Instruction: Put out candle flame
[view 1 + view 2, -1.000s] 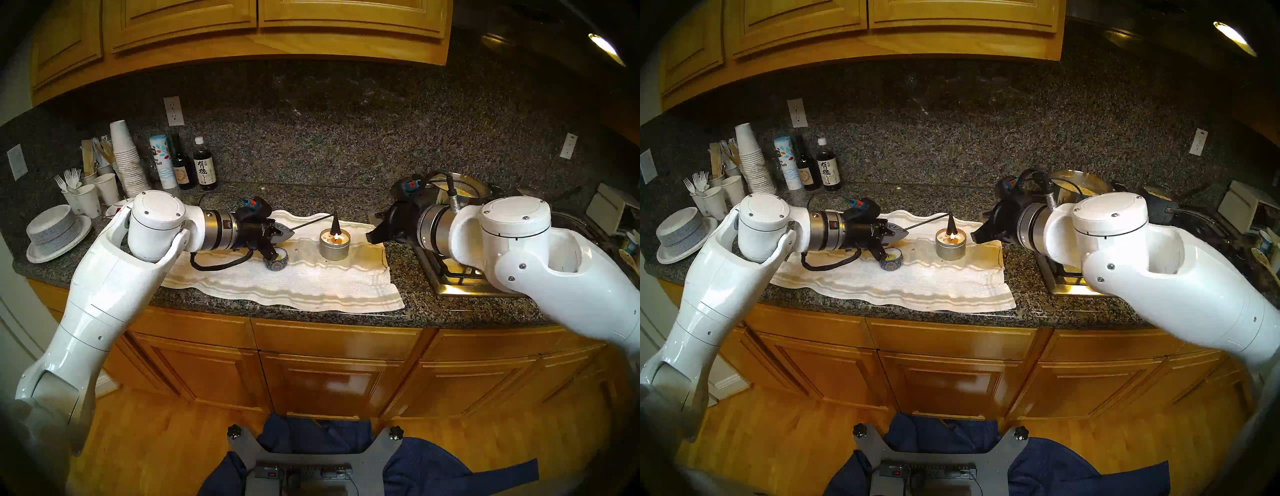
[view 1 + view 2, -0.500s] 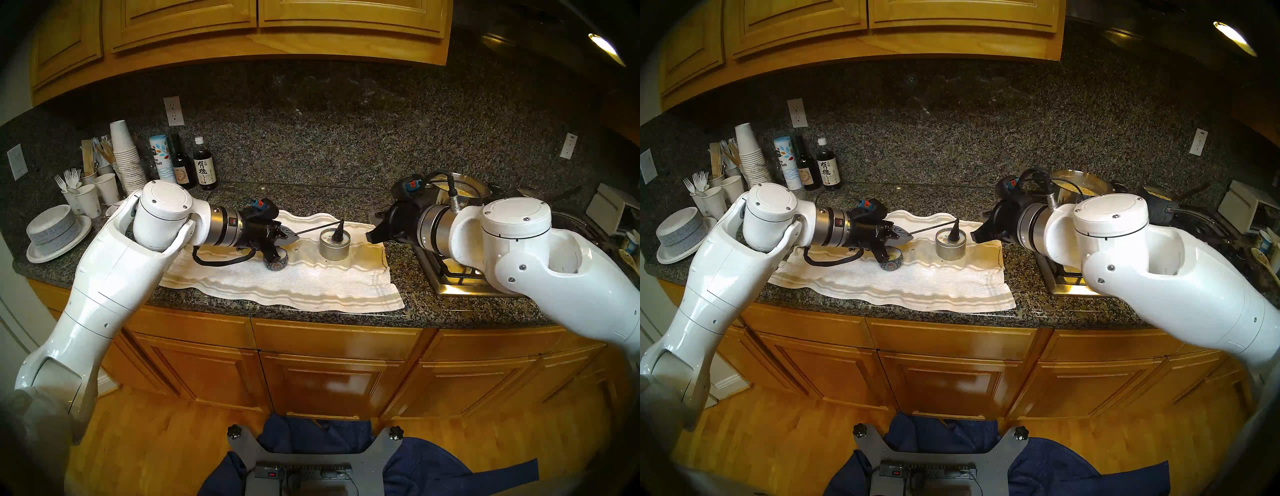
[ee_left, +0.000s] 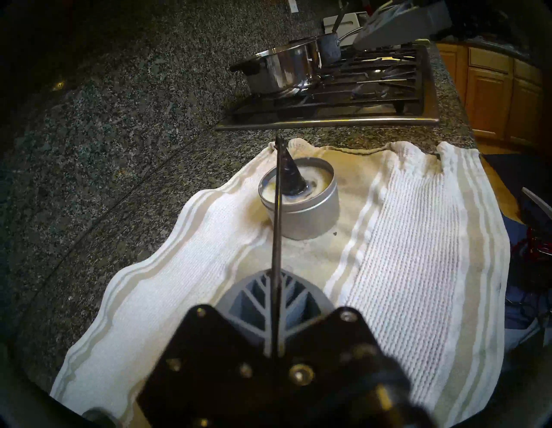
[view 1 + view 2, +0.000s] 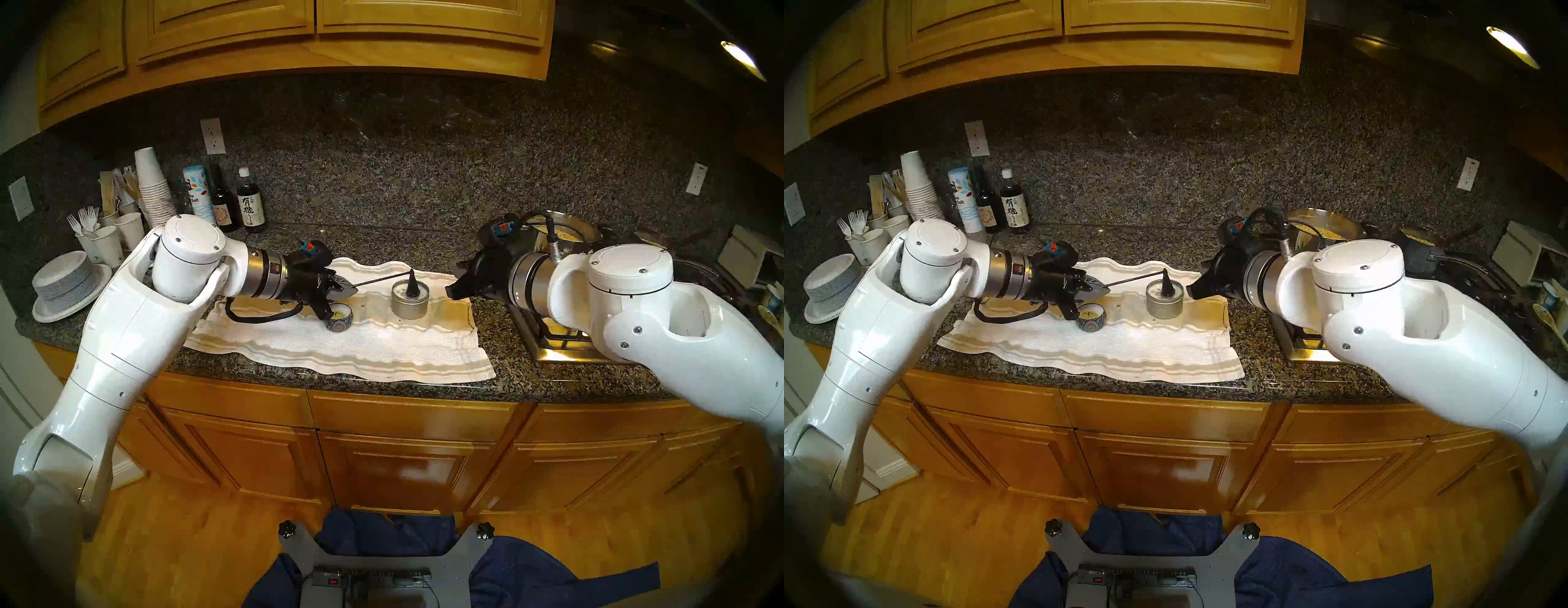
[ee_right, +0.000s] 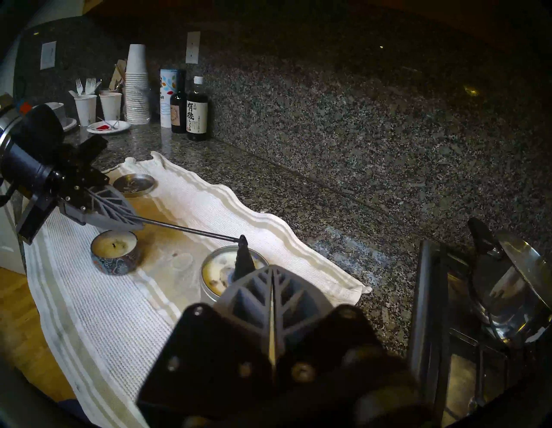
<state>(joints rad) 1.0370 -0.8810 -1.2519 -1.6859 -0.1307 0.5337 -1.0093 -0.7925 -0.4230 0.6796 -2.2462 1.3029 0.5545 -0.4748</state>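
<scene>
Since cone sits over wick, no flame shows | left gripper [image 3: 276, 302] jaws clamp snuffer [image 4: 410, 282] rod, cone at tin candle [image 4: 409, 302] 12 o'clock side | right gripper [image 5: 273, 299] jaws closed, empty

On your bench, the left pincer [image 4: 1100, 290] is clamped on the thin rod of a snuffer [image 4: 1168, 283] whose black cone sits tilted in the silver tin candle [image 4: 1164, 302] on the striped towel [image 4: 1123, 348], while the right pincer [image 4: 1194, 292], closed and empty, hangs just beside the tin.
</scene>
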